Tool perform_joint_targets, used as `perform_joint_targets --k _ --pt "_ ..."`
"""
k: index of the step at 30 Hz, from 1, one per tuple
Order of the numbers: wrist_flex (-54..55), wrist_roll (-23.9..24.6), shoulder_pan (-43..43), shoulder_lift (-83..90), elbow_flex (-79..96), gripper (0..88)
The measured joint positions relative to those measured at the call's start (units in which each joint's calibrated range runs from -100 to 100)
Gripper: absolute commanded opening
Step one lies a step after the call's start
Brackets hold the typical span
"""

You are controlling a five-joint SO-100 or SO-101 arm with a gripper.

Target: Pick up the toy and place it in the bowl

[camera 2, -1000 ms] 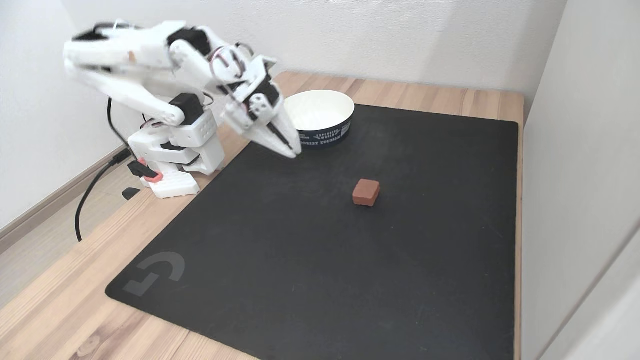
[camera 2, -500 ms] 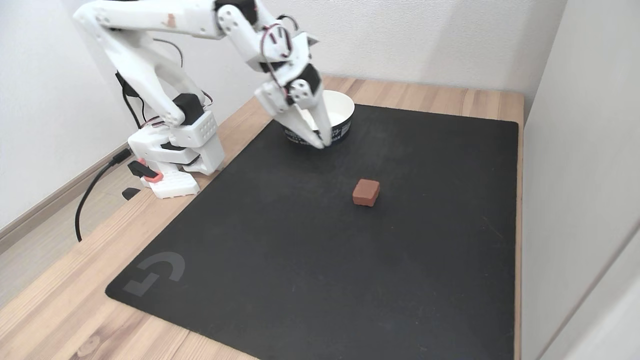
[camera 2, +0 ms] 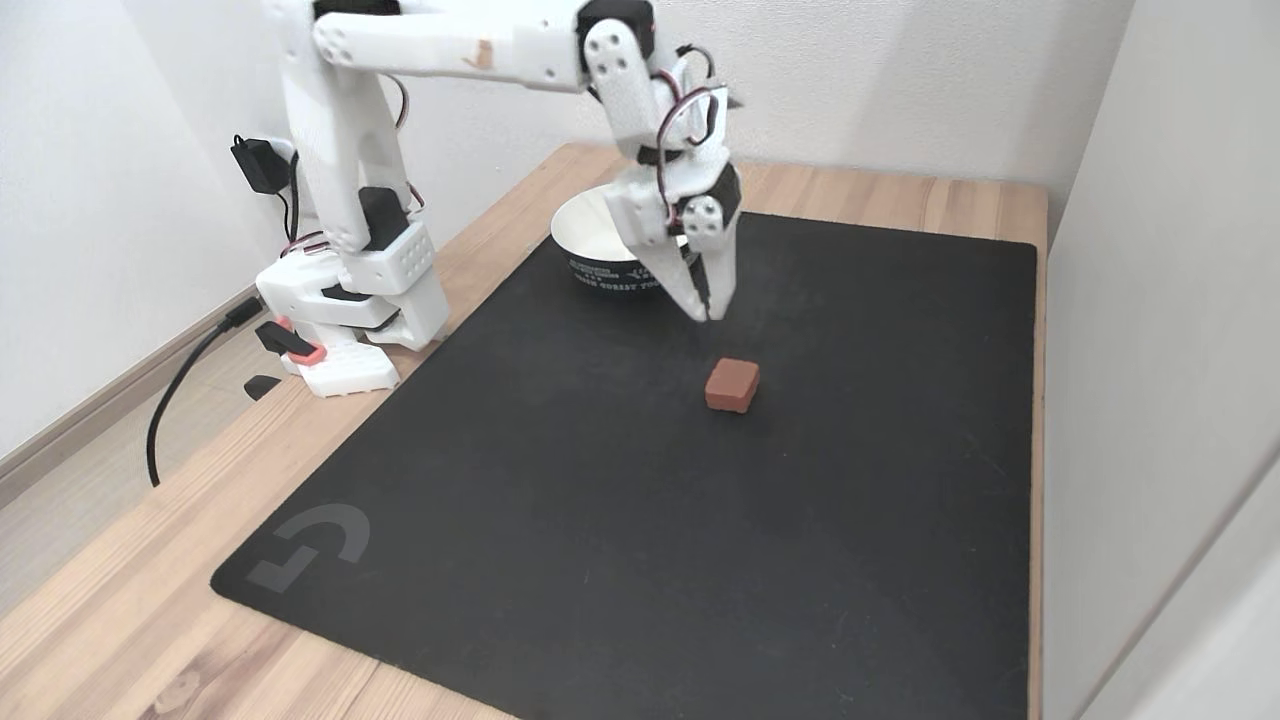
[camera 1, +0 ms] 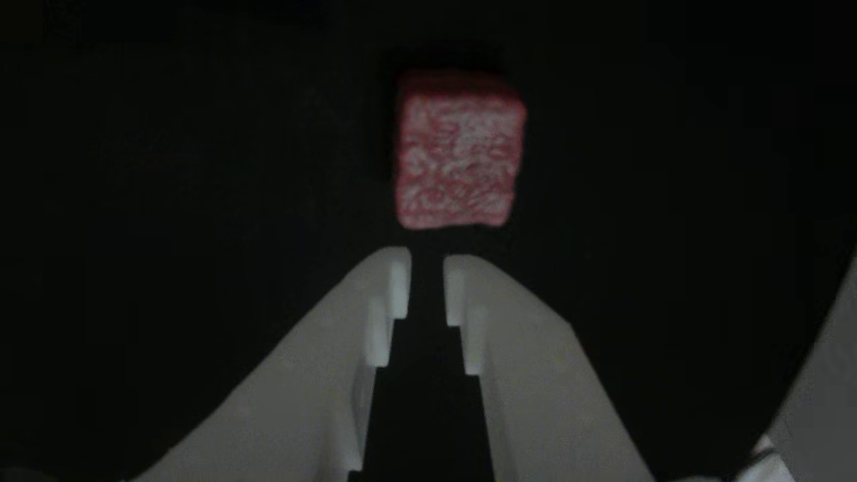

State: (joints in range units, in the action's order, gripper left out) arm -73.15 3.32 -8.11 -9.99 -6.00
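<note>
The toy [camera 2: 732, 384] lies flat on the black mat [camera 2: 560, 520] that covers most of the desk [camera 2: 110, 620], well clear of the bowl [camera 2: 600, 262], which stands at the mat's far edge near the arm's base. In the fixed view the pincer [camera 2: 706, 312] hangs point-down above the mat, between bowl and toy, near the toy but not touching it. In the other view the toy [camera 1: 458, 150] sits just beyond the two white fingertips [camera 1: 395, 281], roughly in line with the gap between them. The pincer [camera 1: 426, 281] holds nothing, and its jaws stand almost together, with only a narrow slit between them, much narrower than the toy.

The toy looks like a small, light, solid block with rounded edges and a matte, flecked surface, so it should neither crush nor slide much. The flat opposite side faces seem the best place to take hold, low enough to miss the rounded top edges. The jaws would have to spread wider than the block before coming down around it.
</note>
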Motion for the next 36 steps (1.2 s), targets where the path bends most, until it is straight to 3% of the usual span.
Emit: perform_joint_targets --k 3,10,36 --pt "-6.8 1.4 -0.1 -8.3 -13.8 2.2" --pt "-11.9 1.5 0.2 -17.7 -28.4 2.2" --pt "-14.9 1.6 2.3 -23.1 -29.4 2.7"
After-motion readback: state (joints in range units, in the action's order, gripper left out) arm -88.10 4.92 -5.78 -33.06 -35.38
